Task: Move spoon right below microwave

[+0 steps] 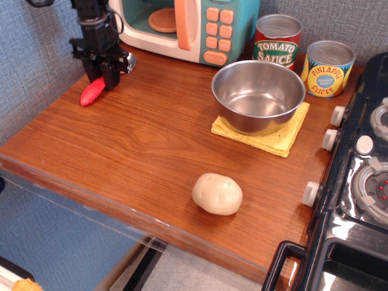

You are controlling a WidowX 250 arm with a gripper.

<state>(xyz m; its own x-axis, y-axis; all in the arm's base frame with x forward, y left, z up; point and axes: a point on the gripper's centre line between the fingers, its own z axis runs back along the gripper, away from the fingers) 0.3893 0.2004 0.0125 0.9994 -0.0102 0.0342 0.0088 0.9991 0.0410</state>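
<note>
The black gripper (104, 74) is clamping the red-handled spoon (96, 91) near the table's (139, 157) left edge, just beside the microwave (188, 27); bare wood is stretching rightward toward the potato (217, 193).

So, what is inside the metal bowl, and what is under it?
The metal bowl looks empty; only its shiny bottom shows. It sits on a yellow cloth, whose edges stick out. The cloth's middle part is covered by the bowl.

A wooden table (151, 151) with a warm brown grain fills most of the view. Blue-grey fabric walls (36, 66) stand behind it and to its left. A black toy stove (357, 200) sits against the table's right edge. Light is even and soft.
</note>
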